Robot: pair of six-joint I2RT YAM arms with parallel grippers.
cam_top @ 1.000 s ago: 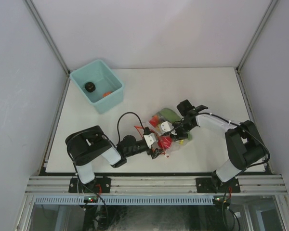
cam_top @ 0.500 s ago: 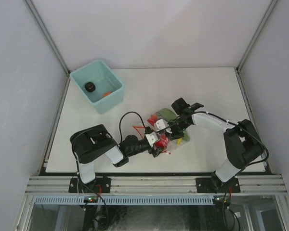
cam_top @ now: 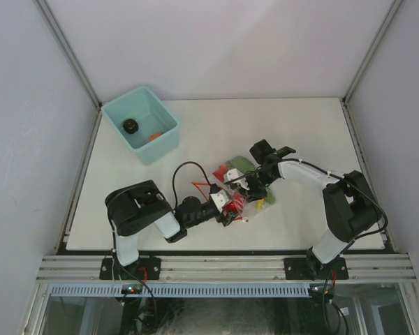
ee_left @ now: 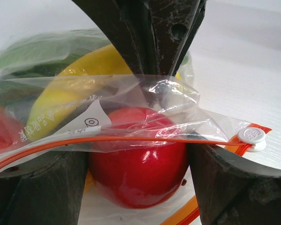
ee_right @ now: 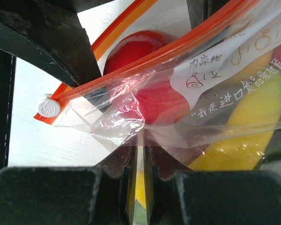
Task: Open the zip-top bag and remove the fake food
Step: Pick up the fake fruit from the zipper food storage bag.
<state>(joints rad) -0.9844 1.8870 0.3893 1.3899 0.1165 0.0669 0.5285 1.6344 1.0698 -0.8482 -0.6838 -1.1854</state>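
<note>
The clear zip-top bag [cam_top: 246, 187] lies mid-table with its orange zip strip [ee_left: 107, 139] parted and the white slider [ee_left: 252, 137] at one end. My left gripper [ee_left: 138, 180] reaches into the mouth, both fingers pressed against the sides of the red apple [ee_left: 138, 168]. My right gripper [ee_right: 143, 157] is shut on the bag's upper film [ee_right: 131, 122], pinching it just above the apple [ee_right: 145, 79]. A yellow banana [ee_left: 79, 89] and a green piece [ee_left: 47, 51] lie deeper inside. In the top view the two grippers, left [cam_top: 232, 204] and right [cam_top: 248, 183], meet at the bag.
A light teal bin [cam_top: 160, 150] stands at the back left, holding a dark round piece [cam_top: 130, 125] and an orange-red piece [cam_top: 154, 137]. The left arm's black cable [cam_top: 185, 171] loops over the table beside the bag.
The right gripper has barely moved and stays shut on the bag's film. The left gripper's jaws have narrowed onto the apple.
</note>
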